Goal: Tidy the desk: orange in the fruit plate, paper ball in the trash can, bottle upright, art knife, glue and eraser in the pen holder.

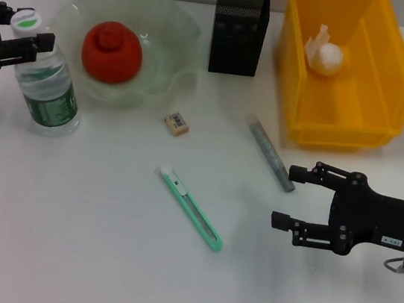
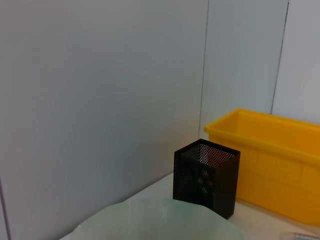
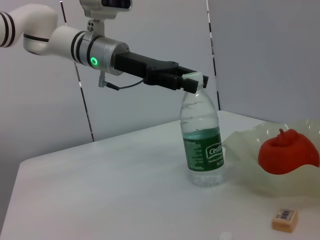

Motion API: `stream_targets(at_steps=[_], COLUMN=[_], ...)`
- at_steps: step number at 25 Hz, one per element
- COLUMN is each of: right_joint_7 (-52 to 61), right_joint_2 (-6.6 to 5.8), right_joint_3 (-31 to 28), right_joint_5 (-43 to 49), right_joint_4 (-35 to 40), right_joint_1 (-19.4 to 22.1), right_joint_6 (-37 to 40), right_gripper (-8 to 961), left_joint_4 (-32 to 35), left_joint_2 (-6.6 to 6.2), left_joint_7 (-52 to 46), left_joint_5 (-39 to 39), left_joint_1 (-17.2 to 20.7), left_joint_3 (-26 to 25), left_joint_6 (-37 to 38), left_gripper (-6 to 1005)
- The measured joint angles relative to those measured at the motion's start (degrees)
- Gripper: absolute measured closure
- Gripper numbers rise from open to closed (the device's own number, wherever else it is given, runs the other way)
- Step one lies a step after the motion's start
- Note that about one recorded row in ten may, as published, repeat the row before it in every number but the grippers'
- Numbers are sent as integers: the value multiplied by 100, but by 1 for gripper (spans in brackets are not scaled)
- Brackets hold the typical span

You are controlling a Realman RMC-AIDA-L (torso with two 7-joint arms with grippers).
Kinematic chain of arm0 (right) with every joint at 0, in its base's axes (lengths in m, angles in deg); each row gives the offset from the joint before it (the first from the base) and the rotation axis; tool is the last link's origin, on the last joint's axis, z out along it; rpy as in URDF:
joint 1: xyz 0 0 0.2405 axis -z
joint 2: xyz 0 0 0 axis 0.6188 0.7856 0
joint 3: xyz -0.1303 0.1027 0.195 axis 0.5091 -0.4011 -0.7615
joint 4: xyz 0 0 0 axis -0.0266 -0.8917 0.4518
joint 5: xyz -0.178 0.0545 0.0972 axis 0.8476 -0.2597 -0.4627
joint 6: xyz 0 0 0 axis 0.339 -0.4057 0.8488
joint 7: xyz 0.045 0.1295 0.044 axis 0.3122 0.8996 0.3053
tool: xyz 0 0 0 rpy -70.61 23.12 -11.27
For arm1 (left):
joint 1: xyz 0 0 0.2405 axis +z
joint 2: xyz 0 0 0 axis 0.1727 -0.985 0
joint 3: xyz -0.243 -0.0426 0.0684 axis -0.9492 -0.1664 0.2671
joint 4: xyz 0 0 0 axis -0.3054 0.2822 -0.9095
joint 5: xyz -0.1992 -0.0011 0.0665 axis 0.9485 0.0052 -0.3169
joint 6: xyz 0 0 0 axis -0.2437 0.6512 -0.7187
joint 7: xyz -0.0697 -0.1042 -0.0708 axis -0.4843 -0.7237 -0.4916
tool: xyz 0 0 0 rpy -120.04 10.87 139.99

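left gripper (image 1: pixel 25 30) closed on upright bottle (image 1: pixel 46 84) cap | right gripper (image 1: pixel 284 197) open, empty

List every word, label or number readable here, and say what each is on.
"Cestbon", partly readable, on the green label of the bottle.
Sticker on the right gripper: too small to read.
Barcode label on the eraser: too small to read.
Nothing else carries readable text.
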Motion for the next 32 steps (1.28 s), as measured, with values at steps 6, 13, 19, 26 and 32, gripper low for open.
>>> stream_targets(at_steps=[6, 13, 19, 26, 32], right_joint_7=[-1, 0, 7, 74, 140], right_joint_2=[0, 0, 0, -4, -23], right_joint_3=[0, 0, 0, -51, -62], right_joint_5=[-16, -60, -69, -80, -80], right_joint_4=[0, 0, 0, 0, 9], right_joint_1=[-8, -9, -9, -55, -113], right_joint_6=[0, -8, -9, 33, 41], right_gripper=[121, 121, 121, 121, 121], left_joint_4=[3, 32, -49, -565, -1638], left_joint_2=[0, -1, -64, -7, 2], left_joint_7=[-3, -73, -114, 29, 1073], left_joint_5=[0, 508, 1753, 2052, 1965], left_joint_1=[0, 0, 145, 127, 109], left_joint_3=[1, -228, -282, -172, 542], left_joint_6=[-20, 64, 763, 1892, 1932], left_gripper=[306, 191, 191, 192, 192])
